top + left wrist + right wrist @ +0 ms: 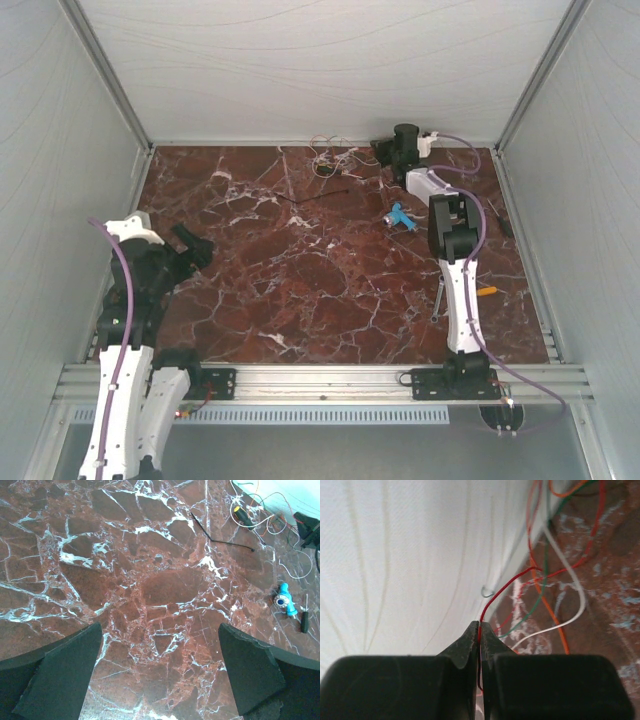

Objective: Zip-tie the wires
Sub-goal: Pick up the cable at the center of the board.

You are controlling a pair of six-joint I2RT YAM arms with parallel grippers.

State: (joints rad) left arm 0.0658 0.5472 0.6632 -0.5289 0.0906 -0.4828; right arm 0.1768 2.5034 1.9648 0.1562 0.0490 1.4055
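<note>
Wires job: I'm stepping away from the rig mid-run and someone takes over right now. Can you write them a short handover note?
Left gripper: open, empty, over the bare table at the near left.
Right gripper: shut on one red strand of the wires, at the table's far edge.
Wires: a loose tangle at the far edge, not bundled.
Thin black strip, likely the zip tie: lying flat just in front of the tangle, untouched.
Done: one strand pinched.
Left: gather the strands, fetch the strip, then loop and tighten it.
</note>
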